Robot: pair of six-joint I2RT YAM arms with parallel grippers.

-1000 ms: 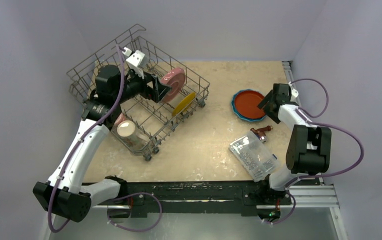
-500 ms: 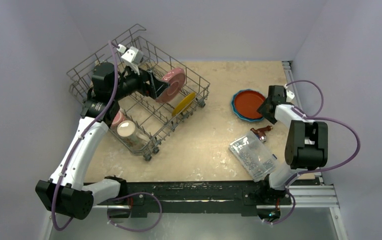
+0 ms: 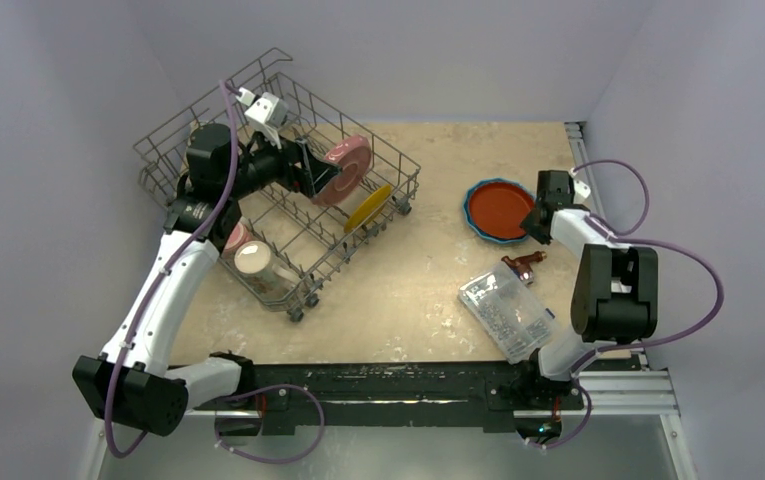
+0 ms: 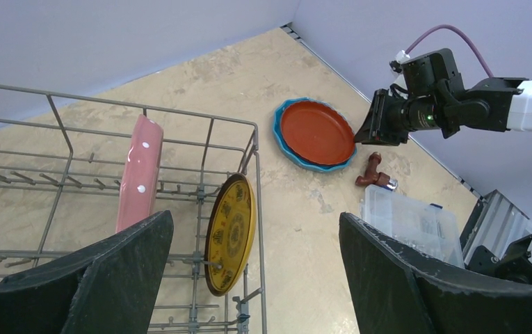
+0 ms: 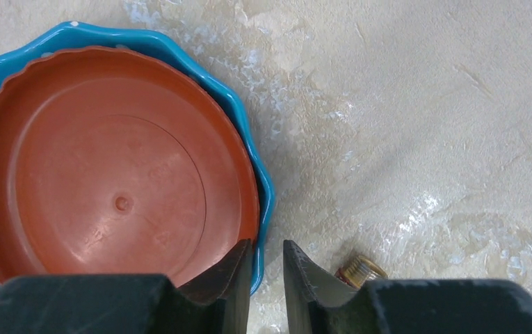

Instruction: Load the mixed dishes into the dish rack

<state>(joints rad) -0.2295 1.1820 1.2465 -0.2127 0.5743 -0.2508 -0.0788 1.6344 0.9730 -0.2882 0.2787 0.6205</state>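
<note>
- Right gripper (image 5: 266, 252) fingers (image 5: 224, 282) stand close together with only a narrow slit between them. They straddle the rim of the stacked plates, one finger over the red-orange plate (image 5: 110, 195) and the other outside it, over the table (image 5: 423, 104).
- Whether they press the rim cannot be told.
- That red-orange plate lies flat inside the blue plate (image 5: 266, 198) on the table's right half, well apart from the dish rack (image 3: 293, 220).
- Just beside the outer finger lies a small reddish-brown object (image 5: 360, 268); the top view adds a clear plastic box (image 3: 505, 312) nearer the arm bases.
- Left gripper (image 4: 254, 229) hangs over the rack, its fingers (image 4: 110, 278) wide apart and empty.
- Its wrist view shows a pink dotted plate (image 4: 138, 174) and a yellow plate (image 4: 231, 233) standing on edge among the tines. Only the top view shows a cream mug (image 3: 255, 262) in the rack's near corner.
</note>
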